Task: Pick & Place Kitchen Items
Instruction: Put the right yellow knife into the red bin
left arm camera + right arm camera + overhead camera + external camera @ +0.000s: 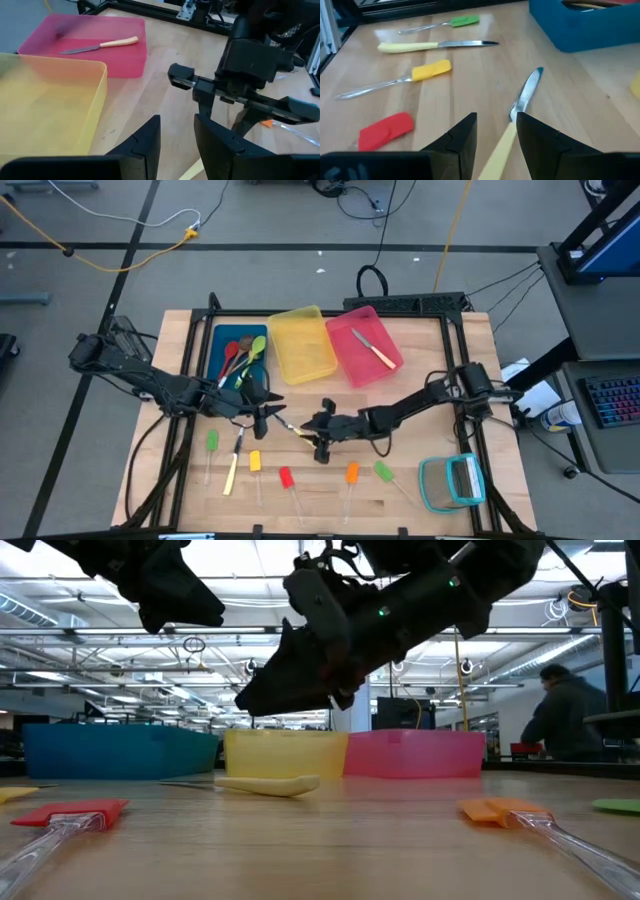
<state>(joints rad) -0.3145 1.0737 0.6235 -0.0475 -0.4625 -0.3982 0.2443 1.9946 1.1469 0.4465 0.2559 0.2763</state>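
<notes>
A yellow-handled knife (524,96) lies flat on the table between my two grippers; it also shows in the low view (268,783). My right gripper (497,137) is open and hovers above the knife's handle, one finger on each side, touching nothing. In the low view it (270,695) is clear of the table. My left gripper (177,135) is open and empty. It faces the right gripper (240,95) from near the blue bin (228,340), which holds red and green spoons (243,355). The pink bin (365,345) holds another knife (100,45).
The yellow bin (300,343) stands between the blue and pink bins. Near the front edge lie sticks with green (212,442), yellow (255,461), red (286,477), orange (352,473) and green (384,471) heads, and a second knife (233,470). A teal-framed object (452,483) sits front right.
</notes>
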